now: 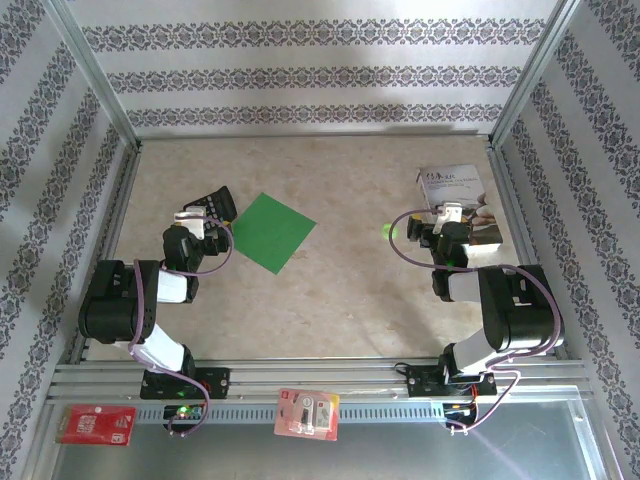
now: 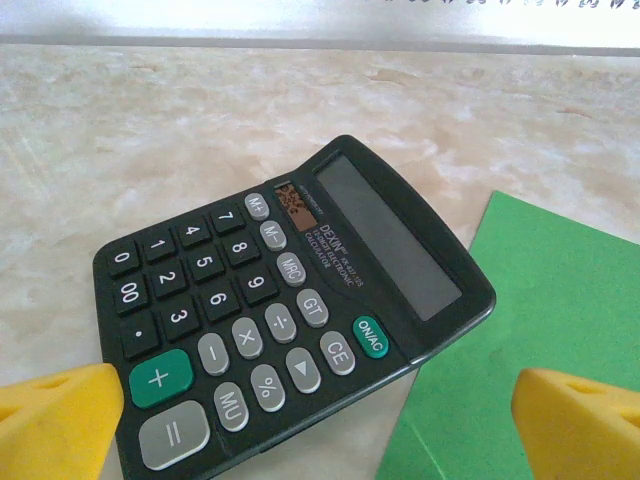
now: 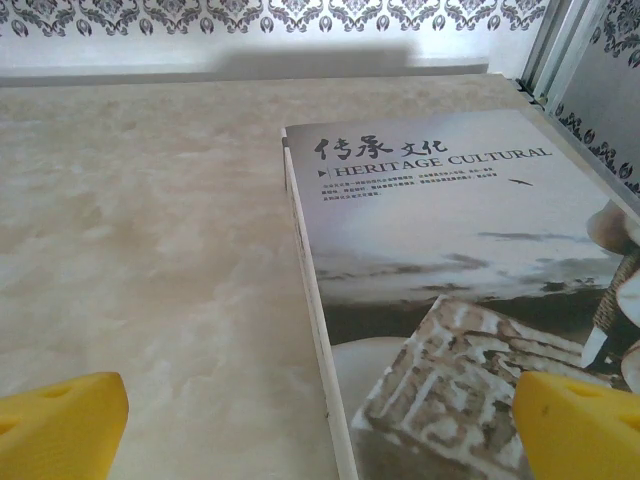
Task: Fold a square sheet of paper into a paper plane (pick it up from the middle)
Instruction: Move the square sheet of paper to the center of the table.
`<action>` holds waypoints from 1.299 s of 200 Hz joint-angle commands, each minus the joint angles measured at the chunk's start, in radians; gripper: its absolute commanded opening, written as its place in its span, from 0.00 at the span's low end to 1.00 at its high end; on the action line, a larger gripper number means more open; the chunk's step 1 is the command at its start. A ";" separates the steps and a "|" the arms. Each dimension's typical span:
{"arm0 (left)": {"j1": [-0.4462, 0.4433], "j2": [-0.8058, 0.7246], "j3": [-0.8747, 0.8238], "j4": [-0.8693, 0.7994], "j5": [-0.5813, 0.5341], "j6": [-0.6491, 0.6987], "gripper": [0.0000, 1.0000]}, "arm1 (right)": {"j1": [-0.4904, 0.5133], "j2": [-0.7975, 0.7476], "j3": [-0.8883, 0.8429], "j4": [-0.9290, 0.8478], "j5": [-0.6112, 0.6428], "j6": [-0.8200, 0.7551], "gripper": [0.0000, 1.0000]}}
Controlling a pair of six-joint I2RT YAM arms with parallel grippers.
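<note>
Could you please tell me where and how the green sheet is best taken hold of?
Probably the sheet at its middle, from straight above: it lies flat on the table, no edge lifted to pinch, and the calculator crowds its left corner.

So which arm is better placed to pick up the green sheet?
Left. The left gripper sits beside the green sheet, by the calculator; the right gripper is far off, at the booklet.

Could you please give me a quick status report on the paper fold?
Left tool open, right tool open. Square sheet of paper flat, unfolded. Calculator beside it, near left tool.
</note>
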 commanded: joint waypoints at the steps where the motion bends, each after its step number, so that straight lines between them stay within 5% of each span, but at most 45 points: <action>1: -0.011 0.000 0.016 -0.001 -0.007 0.014 1.00 | 0.005 -0.005 0.009 0.028 -0.012 -0.008 0.98; 231: -0.011 -0.013 -0.025 0.071 -0.073 -0.017 1.00 | 0.018 -0.040 0.004 0.019 0.015 -0.016 0.98; 260: -0.010 -0.201 0.017 -0.187 -0.172 -0.058 1.00 | 0.032 -0.260 0.027 -0.206 0.166 0.029 0.98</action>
